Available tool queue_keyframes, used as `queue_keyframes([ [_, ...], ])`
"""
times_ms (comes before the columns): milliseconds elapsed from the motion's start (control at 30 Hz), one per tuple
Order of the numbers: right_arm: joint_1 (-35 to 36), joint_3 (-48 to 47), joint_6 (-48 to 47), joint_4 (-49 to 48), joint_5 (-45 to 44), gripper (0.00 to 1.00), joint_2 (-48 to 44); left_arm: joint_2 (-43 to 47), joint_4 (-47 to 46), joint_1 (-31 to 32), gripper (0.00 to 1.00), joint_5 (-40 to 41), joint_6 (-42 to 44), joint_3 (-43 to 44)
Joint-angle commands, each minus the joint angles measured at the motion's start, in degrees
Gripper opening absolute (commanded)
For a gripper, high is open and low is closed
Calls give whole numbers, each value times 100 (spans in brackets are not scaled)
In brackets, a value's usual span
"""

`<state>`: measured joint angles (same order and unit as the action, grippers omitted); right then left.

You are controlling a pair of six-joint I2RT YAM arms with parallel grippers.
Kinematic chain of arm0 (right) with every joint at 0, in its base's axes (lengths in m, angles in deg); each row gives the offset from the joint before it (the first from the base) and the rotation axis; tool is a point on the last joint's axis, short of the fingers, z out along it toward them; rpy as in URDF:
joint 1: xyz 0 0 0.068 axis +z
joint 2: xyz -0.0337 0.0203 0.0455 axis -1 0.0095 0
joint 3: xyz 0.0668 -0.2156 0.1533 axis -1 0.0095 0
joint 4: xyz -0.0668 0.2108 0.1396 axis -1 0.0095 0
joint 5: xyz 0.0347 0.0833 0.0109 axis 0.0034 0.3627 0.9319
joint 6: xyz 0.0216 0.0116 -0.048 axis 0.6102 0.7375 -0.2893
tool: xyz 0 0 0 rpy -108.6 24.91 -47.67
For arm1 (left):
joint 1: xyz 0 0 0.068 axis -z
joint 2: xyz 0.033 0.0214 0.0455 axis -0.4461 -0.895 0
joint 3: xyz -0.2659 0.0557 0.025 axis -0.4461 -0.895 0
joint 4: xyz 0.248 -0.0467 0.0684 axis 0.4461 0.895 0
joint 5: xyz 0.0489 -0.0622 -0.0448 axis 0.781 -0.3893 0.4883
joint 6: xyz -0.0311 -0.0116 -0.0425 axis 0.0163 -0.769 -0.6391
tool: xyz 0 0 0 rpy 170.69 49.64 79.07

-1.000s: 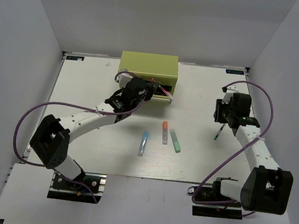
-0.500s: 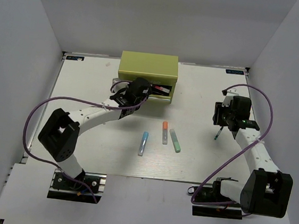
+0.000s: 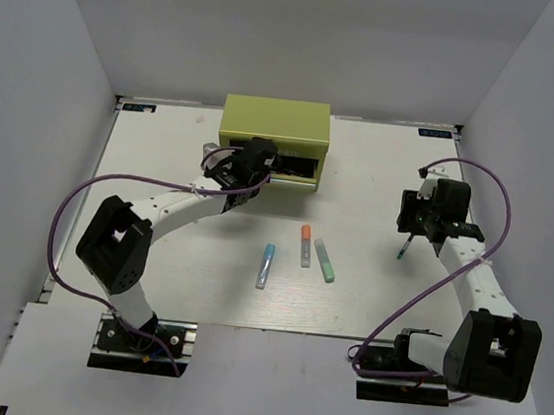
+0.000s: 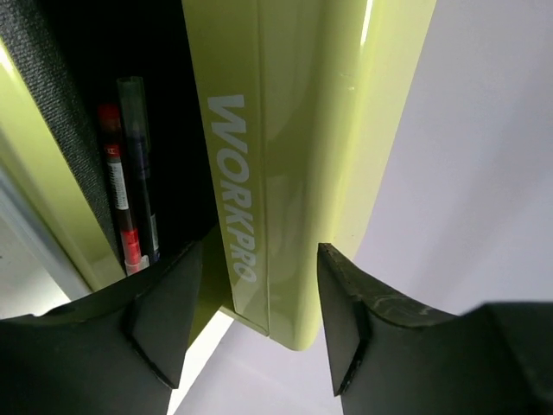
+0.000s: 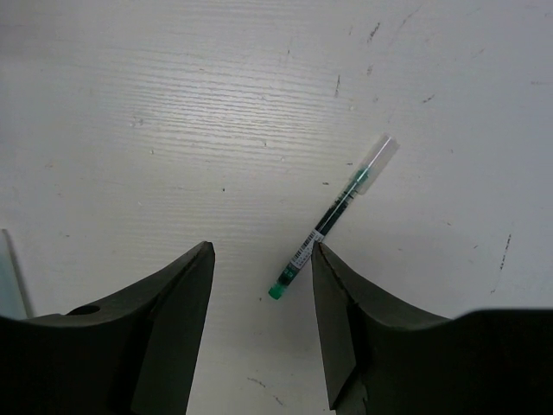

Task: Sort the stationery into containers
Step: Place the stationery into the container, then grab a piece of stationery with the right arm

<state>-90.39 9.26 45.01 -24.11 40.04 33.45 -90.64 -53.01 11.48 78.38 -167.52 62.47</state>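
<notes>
One white desk (image 3: 379, 179) is seen carrying everything, and at its far edge one yellow-green tool chest (image 3: 276, 123) is set. Two arms are counted: the left arm (image 3: 157, 220) is stretched to the front of the chest, and the right arm (image 3: 473, 278) is held over the right side of the desk. One drawer (image 4: 52, 199) of the chest is seen drawn out, lined in black. The left fingers (image 4: 164, 320) are held apart on either side of a yellow-green panel lettered WORKPRO; whether the panel is touched cannot be told. The right fingers (image 5: 173, 328) are likewise held apart above the desk, with nothing clamped between them. Six pieces of stationery are counted. Three markers are laid near one another in the middle of the desk, well apart from the chest: one light blue marker (image 3: 266, 265), one orange-capped marker (image 3: 305, 245) and one mint green marker (image 3: 324, 260). One thin green pen (image 5: 333, 216) with a clear cap is laid slantwise on the desk, its green end seen between the right fingertips. Two pens are lodged side by side inside the drawer: one red pen (image 4: 117, 199) and one dark pen (image 4: 138, 164).
</notes>
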Motion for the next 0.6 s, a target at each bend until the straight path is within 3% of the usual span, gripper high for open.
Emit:
queue_keyframes([
  [0, -118, -34, 250, 164, -57, 55, 119, 369, 73, -10, 66, 111, -33, -71],
  [67, -188, -52, 286, 207, -100, 55, 242, 501, -155, -10, 66, 40, 125, -159],
  [167, -285, -78, 347, 225, -180, 52, 400, 773, -358, 96, 64, -109, 1054, -212],
  [233, -329, -104, 339, 278, -232, 51, 548, 914, -411, 149, 59, -556, 2336, -81],
  [300, -355, -113, 356, 287, -259, 51, 680, 976, 243, 149, 57, -1004, 3650, 383],
  [400, -355, -52, 382, 217, -548, 49, 874, 1063, 1292, 210, 55, -1409, 4649, 746],
  [567, -347, 1, 374, -74, -689, 48, 1426, 2047, 1031, 210, 68, -1972, 5775, -711],
])
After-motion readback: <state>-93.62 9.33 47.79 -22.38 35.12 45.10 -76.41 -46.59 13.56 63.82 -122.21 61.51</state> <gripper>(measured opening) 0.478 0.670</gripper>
